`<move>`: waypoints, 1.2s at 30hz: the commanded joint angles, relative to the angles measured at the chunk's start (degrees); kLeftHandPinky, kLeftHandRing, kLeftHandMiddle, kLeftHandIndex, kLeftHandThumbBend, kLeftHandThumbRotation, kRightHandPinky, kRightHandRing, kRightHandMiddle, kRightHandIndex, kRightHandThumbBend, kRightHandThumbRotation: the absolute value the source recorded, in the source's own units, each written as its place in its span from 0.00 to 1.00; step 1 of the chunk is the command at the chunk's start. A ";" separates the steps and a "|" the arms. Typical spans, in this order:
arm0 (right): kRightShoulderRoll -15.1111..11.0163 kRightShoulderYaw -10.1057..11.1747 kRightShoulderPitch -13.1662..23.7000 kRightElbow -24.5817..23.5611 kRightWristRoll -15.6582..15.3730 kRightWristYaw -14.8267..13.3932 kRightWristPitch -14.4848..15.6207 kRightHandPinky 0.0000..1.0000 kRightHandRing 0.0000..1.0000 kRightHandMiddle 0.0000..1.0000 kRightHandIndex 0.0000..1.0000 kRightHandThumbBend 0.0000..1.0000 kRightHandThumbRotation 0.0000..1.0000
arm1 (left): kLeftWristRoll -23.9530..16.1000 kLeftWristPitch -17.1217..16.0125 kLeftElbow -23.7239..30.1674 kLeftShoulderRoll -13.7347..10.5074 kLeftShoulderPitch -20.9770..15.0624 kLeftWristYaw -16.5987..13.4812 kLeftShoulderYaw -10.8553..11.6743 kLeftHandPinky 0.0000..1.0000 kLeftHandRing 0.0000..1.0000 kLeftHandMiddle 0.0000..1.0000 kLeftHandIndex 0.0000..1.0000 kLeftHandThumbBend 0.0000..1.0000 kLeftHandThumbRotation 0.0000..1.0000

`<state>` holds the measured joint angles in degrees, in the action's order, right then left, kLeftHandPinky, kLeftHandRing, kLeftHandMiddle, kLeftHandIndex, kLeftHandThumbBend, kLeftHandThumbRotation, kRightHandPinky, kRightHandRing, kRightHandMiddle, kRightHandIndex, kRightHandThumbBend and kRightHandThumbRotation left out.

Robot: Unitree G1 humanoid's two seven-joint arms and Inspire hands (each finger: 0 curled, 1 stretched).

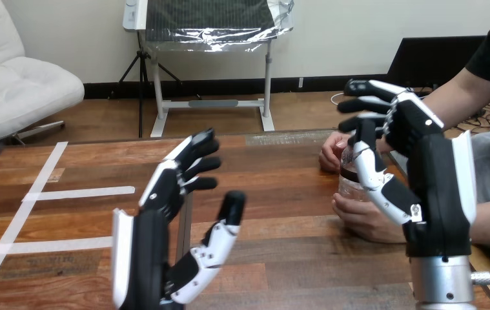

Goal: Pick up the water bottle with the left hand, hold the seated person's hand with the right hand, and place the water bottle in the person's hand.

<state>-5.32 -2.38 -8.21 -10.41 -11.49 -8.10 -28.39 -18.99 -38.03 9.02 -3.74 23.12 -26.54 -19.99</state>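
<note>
Bottles: one water bottle (347,177) is counted, clear and upright, at the right side of the bench (281,194).
Robot hands: two are seen. The left hand (155,242) is low at the middle-left of the view and the right hand (439,187) is raised at the right.
Person's hands: two are counted, both at the right. The upper hand (331,152) is laid against the water bottle near its top, and the lower hand (365,218) is set against its base on the near side.
Tape: three strips of white tape (87,192) are stuck to the bench at the left, one long and slanted, two shorter and crosswise, all well apart from the water bottle.
In the way: the water bottle is partly covered by the right hand's thumb (371,171), which is placed in front of it.
Left-hand fingers: the fingers (197,152) are spread apart and nearly straight, with the thumb held out to the side. Nothing is held or touched by them, and the water bottle is well apart from them.
Right-hand fingers: these fingers (368,103) are stretched out straight toward the left, above the upper hand and the water bottle, and nothing is clamped by them. The thumb is pointed up and leftward. Whether it touches the water bottle cannot be told.
Bottle's place: it is held between the person's two hands, just beside the right hand.
</note>
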 commanded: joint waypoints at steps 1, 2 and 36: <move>0.80 -0.38 1.02 0.11 0.66 0.42 -1.43 0.44 0.55 0.63 0.69 0.04 0.00 | -1.92 -1.09 2.64 4.70 1.27 -1.51 0.74 0.63 0.72 0.77 0.78 0.41 0.45; 0.87 -0.39 0.99 0.23 0.74 0.54 -1.59 0.44 0.56 0.63 0.69 0.04 0.00 | -2.14 -1.12 2.62 4.64 1.27 -1.73 0.82 0.63 0.72 0.77 0.78 0.40 0.44; 1.25 0.25 0.02 0.68 1.80 2.86 -2.41 0.45 0.58 0.66 0.71 0.04 0.00 | -0.89 -2.08 3.64 4.06 1.25 -3.10 1.99 0.59 0.69 0.74 0.75 0.40 0.35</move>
<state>-4.35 -2.37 -9.87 -9.72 -9.48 -5.22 -29.70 -19.62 -39.28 9.17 -4.12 24.46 -29.44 -18.93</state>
